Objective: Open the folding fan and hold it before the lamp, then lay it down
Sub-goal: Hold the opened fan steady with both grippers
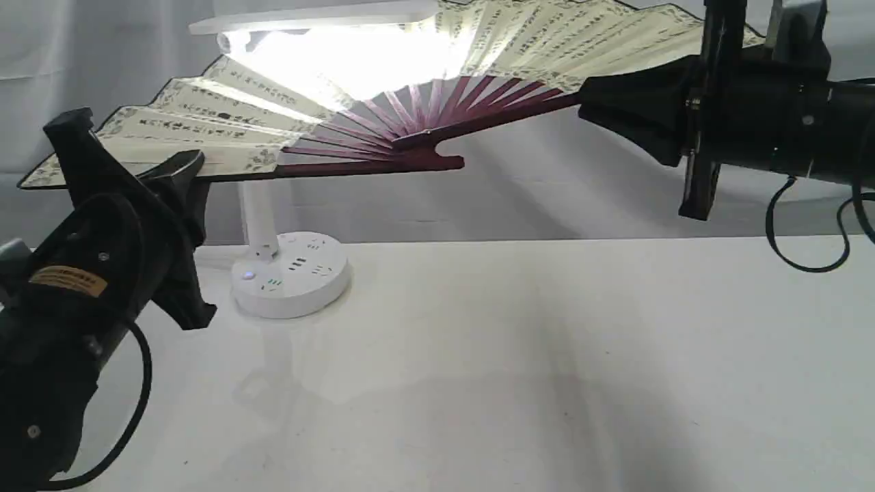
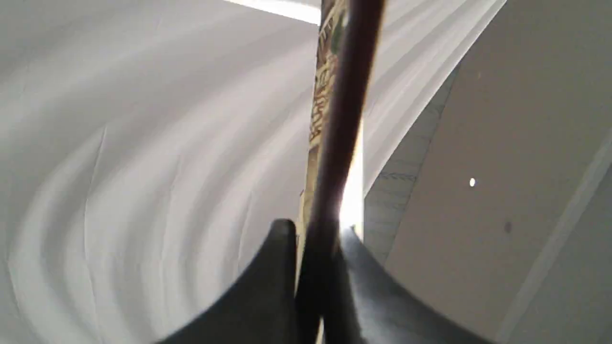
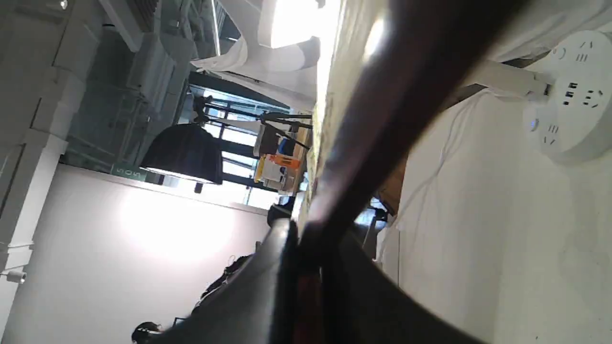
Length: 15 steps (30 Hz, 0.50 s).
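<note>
Spanning fully open, the folding fan (image 1: pixel 547 48) hangs before the lit lamp (image 1: pixel 290 280), left of centre, its guards clamped by my left gripper (image 1: pixel 130 149) and right gripper (image 1: pixel 584 102). Pulling wider could tear the paper; an uneven release would drop it.

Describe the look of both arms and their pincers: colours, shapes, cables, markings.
Both are matte black. The left arm bears a small yellow label and a looping black cable; the right arm trails a black cable too. The left pincer and right pincer have broad tapering fingers.
</note>
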Motion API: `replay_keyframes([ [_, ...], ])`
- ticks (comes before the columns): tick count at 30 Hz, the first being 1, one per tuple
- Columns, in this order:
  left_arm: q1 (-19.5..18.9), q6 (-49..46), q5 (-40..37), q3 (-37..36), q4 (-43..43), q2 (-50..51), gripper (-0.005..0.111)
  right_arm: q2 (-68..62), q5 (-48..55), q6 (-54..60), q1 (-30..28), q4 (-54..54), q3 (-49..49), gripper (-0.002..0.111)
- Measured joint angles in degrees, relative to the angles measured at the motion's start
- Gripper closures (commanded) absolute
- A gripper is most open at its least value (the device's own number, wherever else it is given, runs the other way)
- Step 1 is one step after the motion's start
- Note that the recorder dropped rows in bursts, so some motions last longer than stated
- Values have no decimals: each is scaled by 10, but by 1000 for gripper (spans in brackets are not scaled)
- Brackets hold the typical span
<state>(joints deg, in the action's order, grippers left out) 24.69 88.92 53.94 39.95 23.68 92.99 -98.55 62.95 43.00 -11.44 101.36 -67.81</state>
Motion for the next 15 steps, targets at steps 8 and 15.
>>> replay_keyframes([
  [8,0,-3,0,0,1,0,107,0,1,0,0,0,0,108],
  [15,0,-3,0,0,1,0,107,0,1,0,0,0,0,108],
])
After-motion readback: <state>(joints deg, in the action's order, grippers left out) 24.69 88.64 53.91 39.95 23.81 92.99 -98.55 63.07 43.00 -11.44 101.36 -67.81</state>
